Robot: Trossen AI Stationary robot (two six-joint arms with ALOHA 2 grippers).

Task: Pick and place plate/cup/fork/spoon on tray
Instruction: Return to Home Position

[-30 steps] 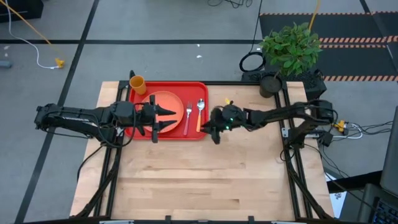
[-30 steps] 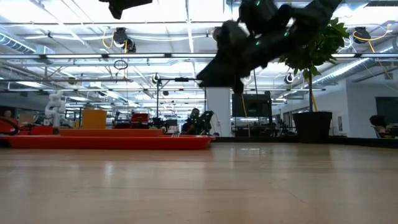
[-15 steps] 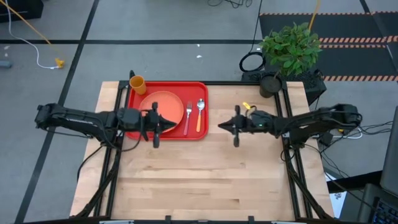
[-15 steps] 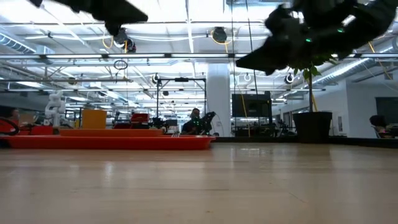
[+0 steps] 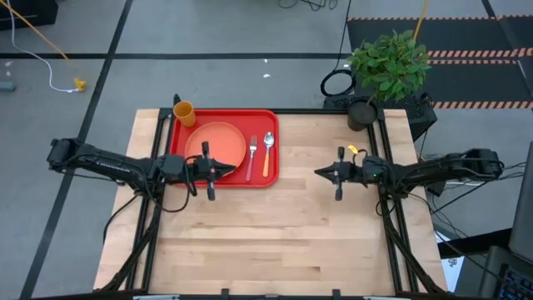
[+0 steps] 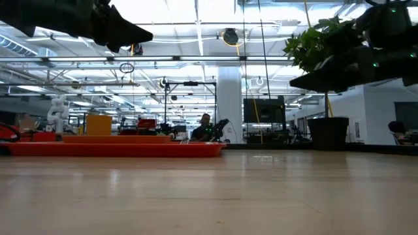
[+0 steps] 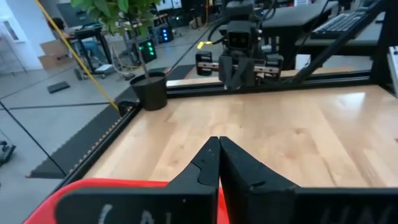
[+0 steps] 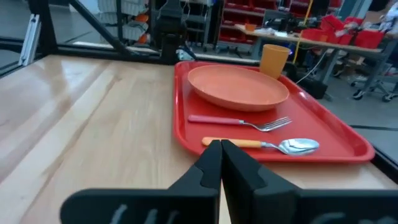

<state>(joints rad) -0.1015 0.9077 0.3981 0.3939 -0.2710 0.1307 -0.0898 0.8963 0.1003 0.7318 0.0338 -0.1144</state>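
The red tray [image 5: 271, 121] lies at the table's far left. On it lie the orange plate [image 5: 225, 140], the pink-handled fork [image 5: 251, 158] and the orange-handled spoon [image 5: 267, 154]. The yellow cup [image 5: 184, 112] stands at the tray's far left corner; the right wrist view shows it [image 8: 274, 59] beyond the plate [image 8: 238, 86]. My left gripper [image 5: 234, 172] is shut and empty above the tray's near edge. My right gripper [image 5: 317, 172] is shut and empty above bare table right of the tray.
A potted plant [image 5: 387, 67] stands at the table's far right corner. Bare wood [image 5: 275, 233] stretches over the near half of the table and between the two grippers.
My right gripper has drawn back from the tray's right edge toward the table's right edge, empty. My left gripper has come down lower over the tray, empty. The tableware on the tray has stayed still.
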